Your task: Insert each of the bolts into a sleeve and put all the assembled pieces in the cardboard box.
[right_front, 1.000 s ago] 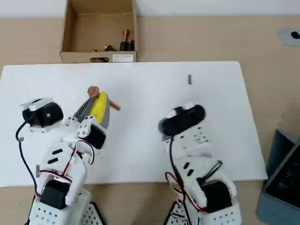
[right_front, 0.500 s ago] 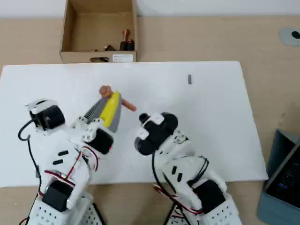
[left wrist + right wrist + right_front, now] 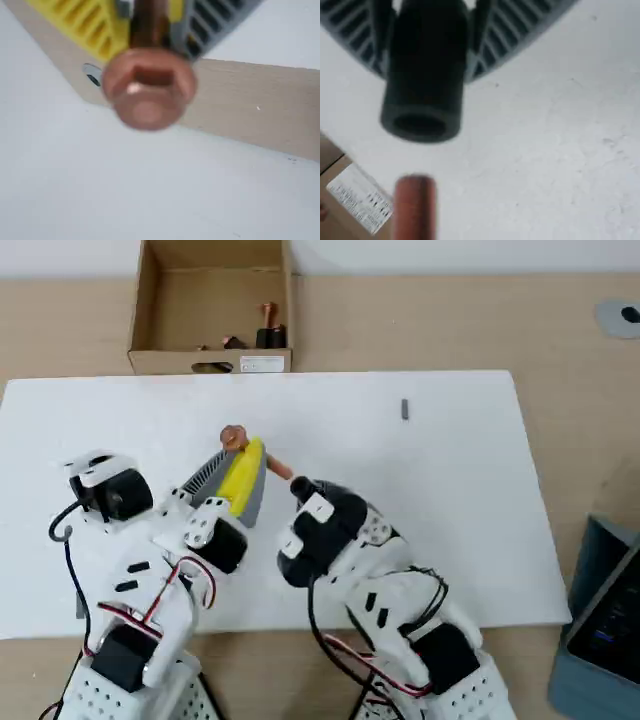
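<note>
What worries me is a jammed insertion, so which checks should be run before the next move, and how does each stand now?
1. Bolt gripped: ok. The left hand is shut on its shank, with the head sticking out.
2. Sleeve gripped: ok. The right hand is shut on it, with the open end free.
3. Bolt tip at the sleeve's mouth: not ok. It is close, but a gap shows in the right wrist view.
4. Bolt and sleeve axes lined up: cannot tell.
5. Cardboard box open with room: ok. There is bare floor beside the assembled pieces inside.
</note>
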Robot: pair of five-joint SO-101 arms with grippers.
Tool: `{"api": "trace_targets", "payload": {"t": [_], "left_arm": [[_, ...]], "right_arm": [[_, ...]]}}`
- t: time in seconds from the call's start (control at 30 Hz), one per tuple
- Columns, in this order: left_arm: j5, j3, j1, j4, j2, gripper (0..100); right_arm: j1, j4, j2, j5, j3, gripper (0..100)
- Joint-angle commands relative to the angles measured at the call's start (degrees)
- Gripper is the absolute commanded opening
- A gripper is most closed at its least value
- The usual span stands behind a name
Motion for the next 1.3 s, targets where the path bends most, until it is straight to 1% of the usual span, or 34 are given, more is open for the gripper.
{"api": "trace_targets", "payload": {"t": [0.0, 0.1, 0.6, 0.77, 0.87, 0.97, 1.1, 1.17, 1.27], "left_arm": [[-0.4, -0.9, 2.0, -0.7, -0.7, 0], [-0.4, -0.5, 2.9, -0.4, -0.7, 0], [-0.5, 3.1, 2.5, -0.7, -0.7, 0], [-0.4, 3.9, 4.3, -0.4, -0.7, 0], [-0.4, 3.6, 7.2, 3.3, -0.7, 0], [-0.2, 3.6, 9.8, 8.7, -0.7, 0], [-0.4, 3.6, 9.8, 11.0, -0.7, 0], [-0.4, 3.5, 9.8, 11.0, -0.7, 2], [-0.4, 3.5, 9.3, 10.6, -0.7, 14]], "right_arm": [[-0.5, -3.0, -7.0, 0.7, -0.8, 0.9], [-0.7, -3.2, -7.0, 0.7, -1.0, 0.9], [-2.2, -3.3, -7.0, 0.7, -2.6, 0.9], [-2.2, -3.3, -7.0, 0.7, -2.7, 0.9], [-2.2, -3.3, -7.0, 0.7, -2.7, 0.9], [-2.2, -3.3, -7.0, 0.7, -3.1, 0.9], [-2.0, -3.3, -7.0, 0.7, -3.3, 0.9], [-2.0, -3.3, -7.0, 0.7, -3.3, 0.9], [-2.0, -3.3, -7.0, 0.7, -3.2, 0.9]]}}
